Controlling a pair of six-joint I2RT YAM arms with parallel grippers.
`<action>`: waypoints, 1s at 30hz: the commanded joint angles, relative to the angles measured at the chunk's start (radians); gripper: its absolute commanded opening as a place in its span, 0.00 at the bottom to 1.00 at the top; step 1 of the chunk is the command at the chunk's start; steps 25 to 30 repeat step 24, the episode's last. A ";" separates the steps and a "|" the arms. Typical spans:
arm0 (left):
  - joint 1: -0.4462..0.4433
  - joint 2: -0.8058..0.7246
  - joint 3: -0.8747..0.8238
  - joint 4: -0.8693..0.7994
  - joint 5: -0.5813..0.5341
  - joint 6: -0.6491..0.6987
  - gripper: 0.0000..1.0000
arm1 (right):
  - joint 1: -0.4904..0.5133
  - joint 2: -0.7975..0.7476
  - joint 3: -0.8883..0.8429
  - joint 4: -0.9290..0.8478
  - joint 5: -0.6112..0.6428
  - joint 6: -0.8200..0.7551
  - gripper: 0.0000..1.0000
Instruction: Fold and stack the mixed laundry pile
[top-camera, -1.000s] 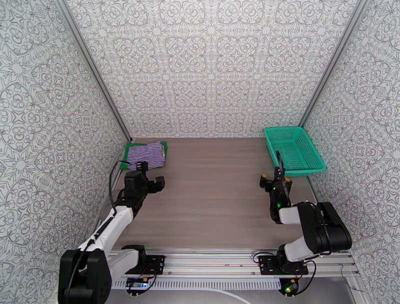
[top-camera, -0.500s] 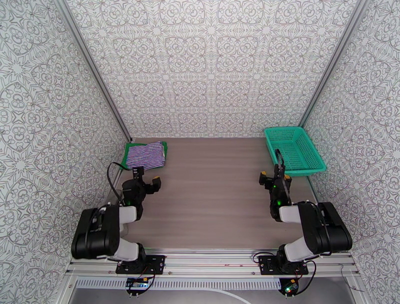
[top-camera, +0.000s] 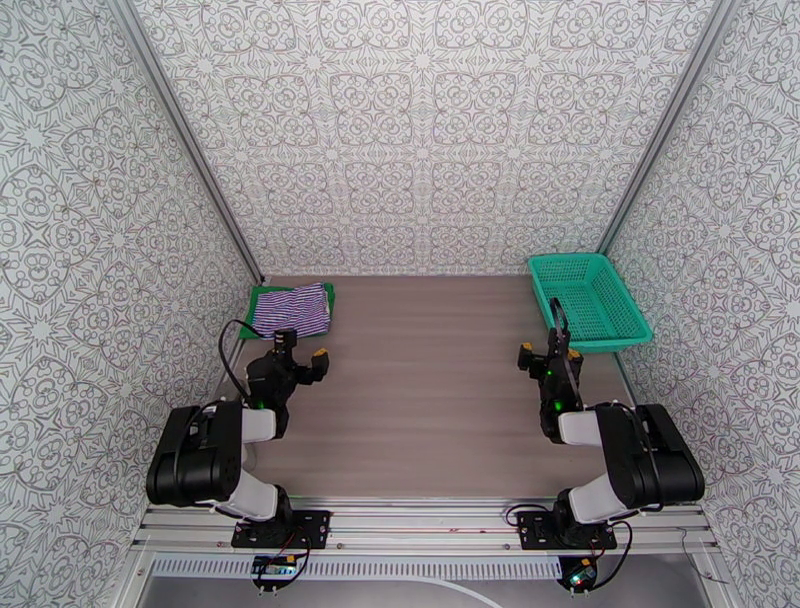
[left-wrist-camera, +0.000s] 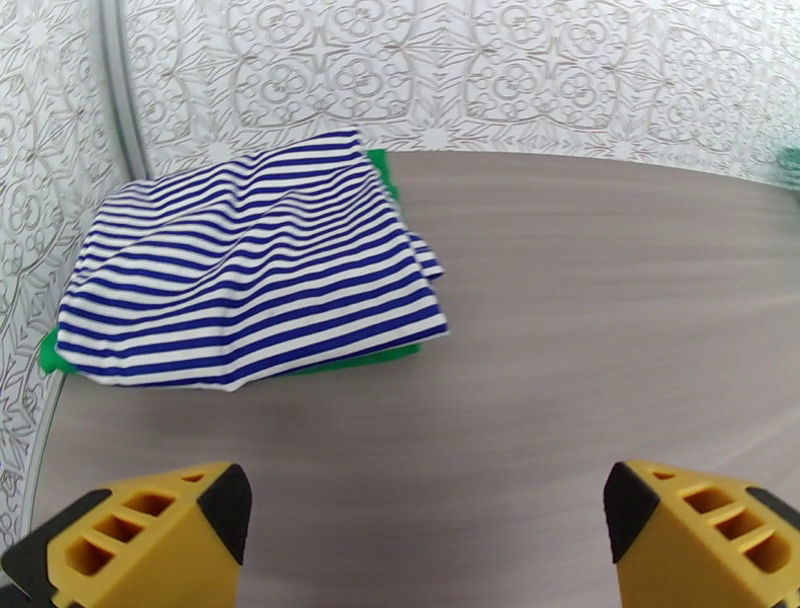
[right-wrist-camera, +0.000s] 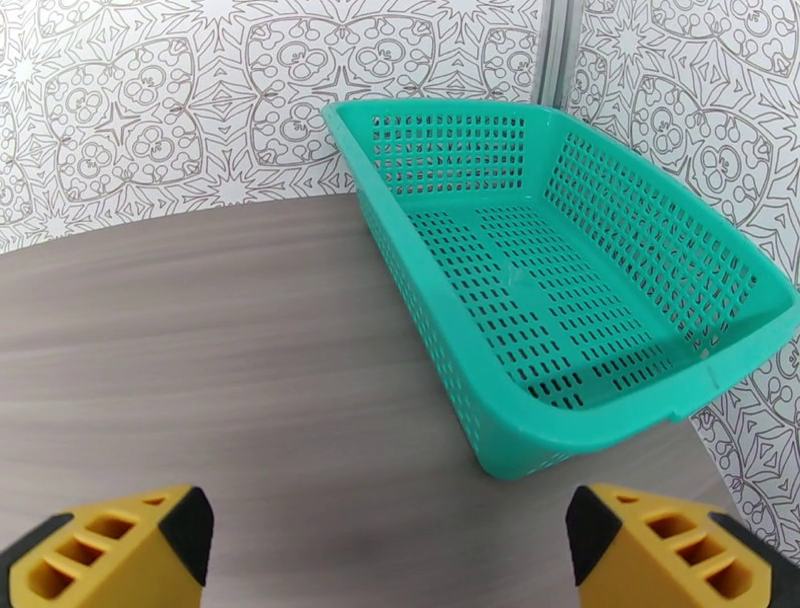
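Observation:
The purple-and-white striped shirt (top-camera: 292, 310) lies folded on top of the green cloth (top-camera: 260, 297) at the table's far left corner. In the left wrist view the striped shirt (left-wrist-camera: 250, 290) covers most of the green cloth (left-wrist-camera: 380, 172), which peeks out at the edges. My left gripper (top-camera: 301, 350) is open and empty, just in front of the stack, apart from it; its yellow fingertips (left-wrist-camera: 150, 520) stand wide over bare table. My right gripper (top-camera: 544, 346) is open and empty beside the basket, its fingertips (right-wrist-camera: 110, 545) wide apart.
A teal mesh basket (top-camera: 572, 262) stands at the far right corner, empty inside (right-wrist-camera: 470, 330). Patterned walls close in the table on three sides. The wooden tabletop (top-camera: 430, 370) lies between the two arms.
The left arm has pulled back from its stretched reach and folded down near its base, its gripper staying open in front of the stack. The right arm has not moved.

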 joint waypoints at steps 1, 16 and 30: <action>-0.002 0.008 0.006 0.029 0.020 0.026 0.99 | -0.003 -0.011 0.009 -0.009 -0.008 0.008 0.99; -0.025 0.005 0.024 -0.010 -0.131 0.005 0.99 | -0.004 0.001 0.046 -0.068 -0.110 -0.020 0.99; -0.025 0.005 0.024 -0.010 -0.133 0.003 0.99 | -0.014 -0.009 0.033 -0.051 -0.125 -0.021 0.99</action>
